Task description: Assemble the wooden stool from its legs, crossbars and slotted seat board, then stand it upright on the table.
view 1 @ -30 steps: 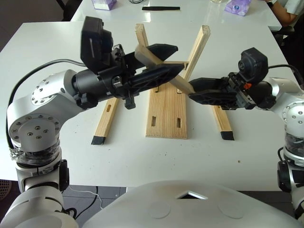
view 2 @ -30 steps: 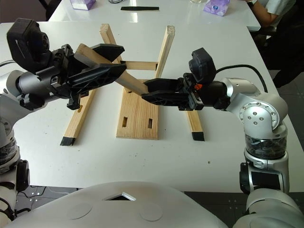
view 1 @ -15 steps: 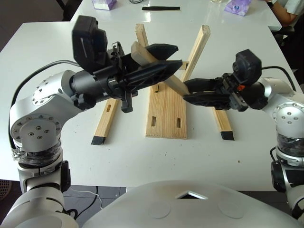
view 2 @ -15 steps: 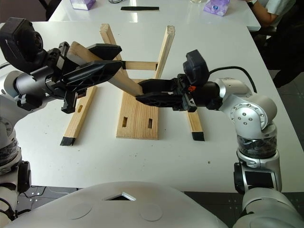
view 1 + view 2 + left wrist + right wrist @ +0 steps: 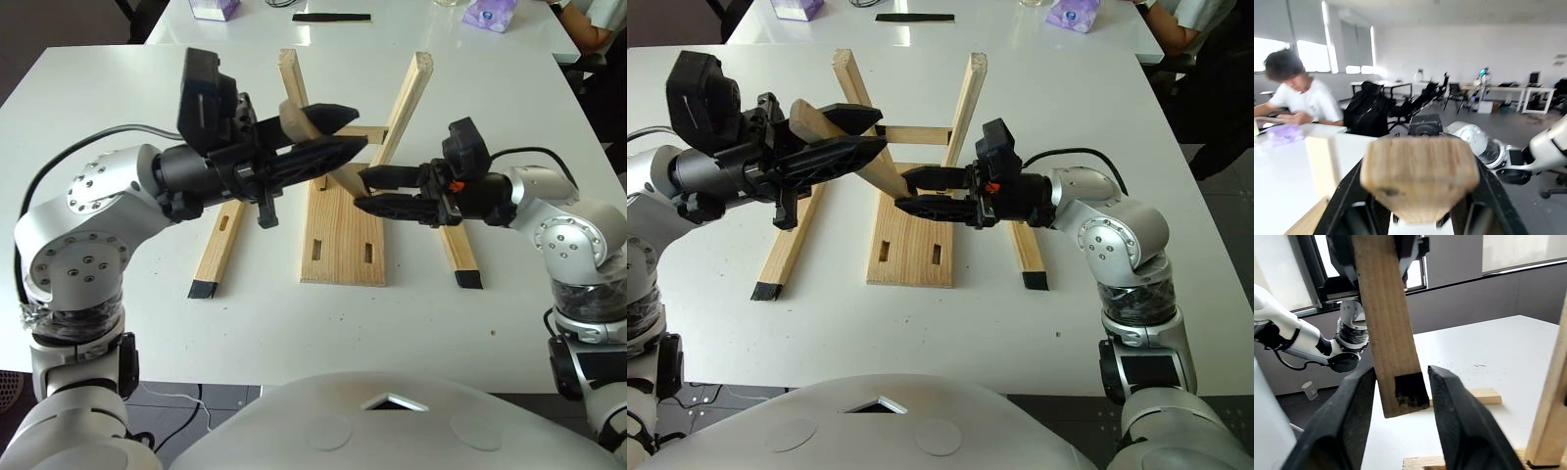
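My left gripper [image 5: 361, 125] is shut on a wooden crossbar [image 5: 884, 176] and holds it slanting above the table. The crossbar's lower, black-tipped end [image 5: 1409, 396] sits between the fingers of my right gripper [image 5: 362, 190], which is open around it with small gaps on both sides. Below them the slotted seat board [image 5: 343, 245] lies flat. From its back end rise two legs [image 5: 407, 98] [image 5: 290, 73] joined by another crossbar [image 5: 370, 130]. One loose leg [image 5: 220, 240] lies left of the board and another [image 5: 458, 257] lies right of it.
The white table [image 5: 118, 108] has open room at its left, right and front. On a second table behind lie a black strip [image 5: 331, 17] and two purple packs [image 5: 490, 14] [image 5: 216, 8].
The held crossbar's lower end and my right gripper have both shifted left over the seat board. The right arm has stretched further inward, and its wrist has turned slightly.
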{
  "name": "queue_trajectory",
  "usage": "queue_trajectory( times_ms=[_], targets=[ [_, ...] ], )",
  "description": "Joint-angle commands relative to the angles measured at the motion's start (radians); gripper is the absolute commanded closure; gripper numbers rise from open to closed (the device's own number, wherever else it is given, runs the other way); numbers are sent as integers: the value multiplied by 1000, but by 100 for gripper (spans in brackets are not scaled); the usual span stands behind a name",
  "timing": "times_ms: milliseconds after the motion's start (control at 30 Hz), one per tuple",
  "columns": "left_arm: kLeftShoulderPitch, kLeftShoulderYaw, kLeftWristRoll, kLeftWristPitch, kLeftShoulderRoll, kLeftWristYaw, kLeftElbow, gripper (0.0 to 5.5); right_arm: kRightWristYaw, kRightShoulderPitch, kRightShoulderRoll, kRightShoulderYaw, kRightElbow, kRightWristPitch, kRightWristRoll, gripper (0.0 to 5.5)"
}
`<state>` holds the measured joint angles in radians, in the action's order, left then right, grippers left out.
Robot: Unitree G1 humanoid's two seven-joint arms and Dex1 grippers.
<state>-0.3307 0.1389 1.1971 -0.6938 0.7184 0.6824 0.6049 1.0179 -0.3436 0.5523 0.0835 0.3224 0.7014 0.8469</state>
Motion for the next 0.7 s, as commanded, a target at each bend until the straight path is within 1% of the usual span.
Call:
queue_trajectory(
  times_ms=[33,133,200,267,333,400,500,600,700],
  targets=[
    [58,92,-126,22,125,104,-96,419,-60,10,23,-9,-60,-39,-112,319],
    [119,167,-248,85,218,236,-224,419,-78,70,39,-59,-55,-61,-135,319],
    [137,187,-314,139,238,297,-294,419,-92,105,40,-87,-43,-68,-137,319],
    [154,194,-379,201,235,332,-345,419,-105,127,37,-95,-30,-75,-141,319],
    [185,182,-467,288,239,376,-388,419,-118,141,35,-92,-22,-80,-154,319],
    [220,146,-592,430,249,443,-450,419,-132,156,35,-81,-21,-89,-180,319],
    [249,108,-714,601,258,546,-569,419,-144,170,33,-60,-31,-108,-223,319],
    [263,114,-737,694,235,618,-687,419,-146,176,24,-57,-29,-112,-233,319],
    [271,104,-759,778,209,646,-741,419,-143,183,24,-49,-29,-122,-247,319]
  ],
)
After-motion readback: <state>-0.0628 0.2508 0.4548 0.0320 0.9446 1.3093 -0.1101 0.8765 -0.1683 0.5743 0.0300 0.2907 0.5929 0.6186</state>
